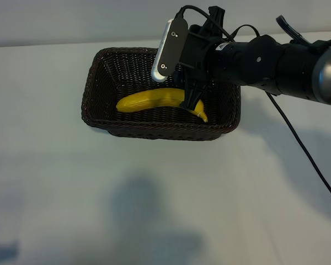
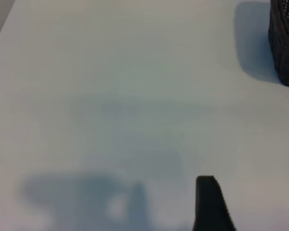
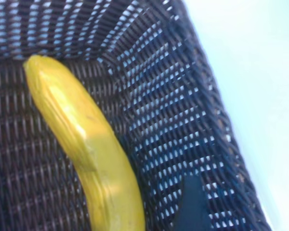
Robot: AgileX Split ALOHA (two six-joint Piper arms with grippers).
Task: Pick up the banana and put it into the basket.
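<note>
We see the banana (image 1: 149,100) lying flat inside the basket (image 1: 99,105). It rests on the woven floor, close to the near wall, with its dark tip pointing to the right. The basket sits on the far part of the table (image 1: 154,187), a little left of the middle.

The right gripper (image 1: 188,98) reaches in from the right, over the basket. It hangs just above the stem end of the banana. Its fingers (image 3: 192,204) are spread apart and hold nothing. In the right wrist view the banana (image 3: 91,149) lies free on the basket (image 3: 173,96) floor, and one dark finger shows beside it, not touching it. The black arm and its white camera block cover part of the basket's far right corner, so we cannot see that bit. A black cable (image 1: 306,154) hangs from the arm and runs down over the table on the right.

The left gripper (image 2: 253,204) is parked high over bare table. Its fingers are apart and empty. From there only one corner of the basket (image 2: 284,43) shows, far off.

The table is smooth and white. Soft grey shadows lie on its near side. Behind the table is a plain pale wall.
</note>
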